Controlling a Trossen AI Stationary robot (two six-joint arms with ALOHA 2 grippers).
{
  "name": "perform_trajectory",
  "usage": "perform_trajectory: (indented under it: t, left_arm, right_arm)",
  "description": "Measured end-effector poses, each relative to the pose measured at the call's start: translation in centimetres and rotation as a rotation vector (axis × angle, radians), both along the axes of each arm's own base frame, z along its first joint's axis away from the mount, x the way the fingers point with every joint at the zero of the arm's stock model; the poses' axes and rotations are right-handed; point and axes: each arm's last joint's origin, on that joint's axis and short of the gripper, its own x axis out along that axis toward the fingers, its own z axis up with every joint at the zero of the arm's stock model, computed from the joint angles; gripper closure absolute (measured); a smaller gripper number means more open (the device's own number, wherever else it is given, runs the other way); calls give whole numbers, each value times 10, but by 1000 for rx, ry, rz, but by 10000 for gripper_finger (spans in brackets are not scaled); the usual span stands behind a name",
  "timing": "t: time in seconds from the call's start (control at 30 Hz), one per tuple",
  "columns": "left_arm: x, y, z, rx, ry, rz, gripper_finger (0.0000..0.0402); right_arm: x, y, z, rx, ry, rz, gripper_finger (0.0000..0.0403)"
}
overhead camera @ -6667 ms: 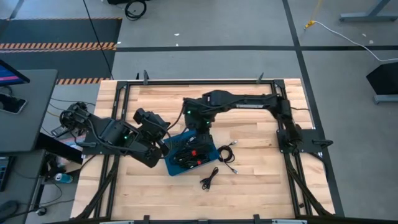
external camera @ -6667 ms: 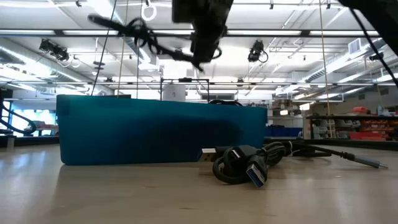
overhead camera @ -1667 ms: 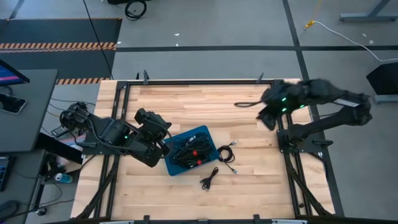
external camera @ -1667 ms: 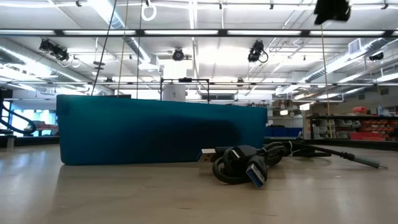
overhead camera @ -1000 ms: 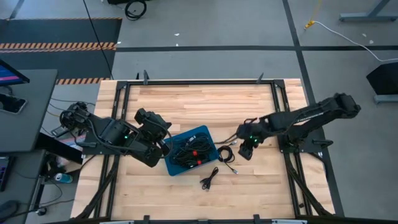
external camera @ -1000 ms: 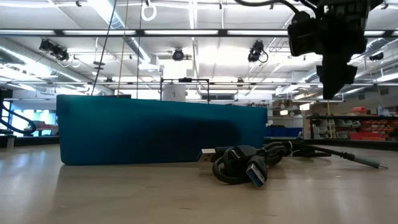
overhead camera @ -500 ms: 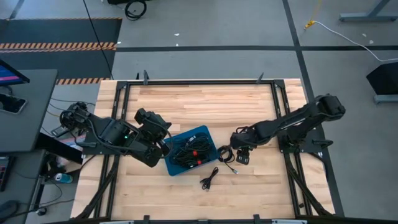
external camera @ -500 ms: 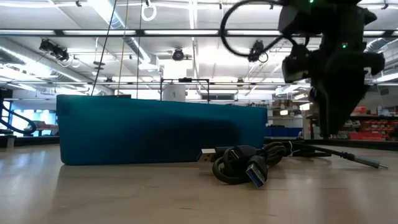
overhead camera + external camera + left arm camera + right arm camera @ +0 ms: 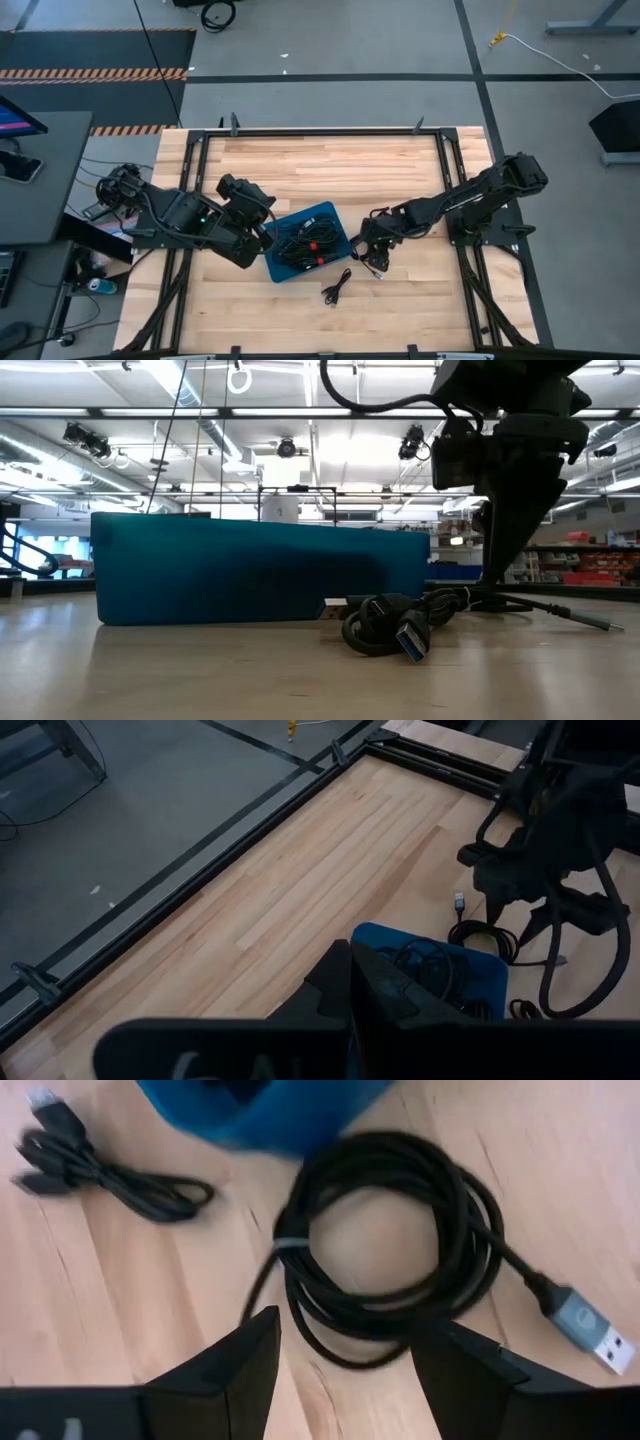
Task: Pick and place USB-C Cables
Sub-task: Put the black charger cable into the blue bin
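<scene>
A blue tray (image 9: 325, 222) on the wooden table holds several black USB-C cables (image 9: 305, 245), some bound with red ties. A coiled black cable (image 9: 385, 1245) lies flat on the wood just right of the tray. My right gripper (image 9: 345, 1365) hangs open over it, pointing down, a finger on either side of the coil's near loop, touching nothing. A second loose cable (image 9: 337, 289) lies nearer the front edge; the low view shows it up close (image 9: 390, 625). My left gripper (image 9: 260, 238) waits shut by the tray's left side.
Black metal frame rails (image 9: 460, 215) run along the table's edges and carry the arm bases. Bare wood lies to the far side of the tray and at the near right. In the low view the tray wall (image 9: 260, 570) hides what lies behind it.
My right gripper has come from the table's right side toward the left and gone down, and now hangs low over the coiled cable beside the tray. The cables and the tray have stayed put.
</scene>
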Motion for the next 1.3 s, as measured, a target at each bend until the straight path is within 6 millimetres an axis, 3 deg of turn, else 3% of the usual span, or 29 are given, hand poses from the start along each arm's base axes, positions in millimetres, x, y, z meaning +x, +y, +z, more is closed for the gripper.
perform_trajectory:
  t: [0.33,0.8,1.3]
  left_arm:
    - [0,0,0,1,1,-1,397]
    - [0,0,0,5,6,-5,397]
    - [0,0,0,8,8,-6,397]
  right_arm:
    - [2,-6,0,-61,-24,-8,178]
    - [-1,-21,-3,-47,55,-177,178]
    - [10,-19,-29,-46,115,-215,178]
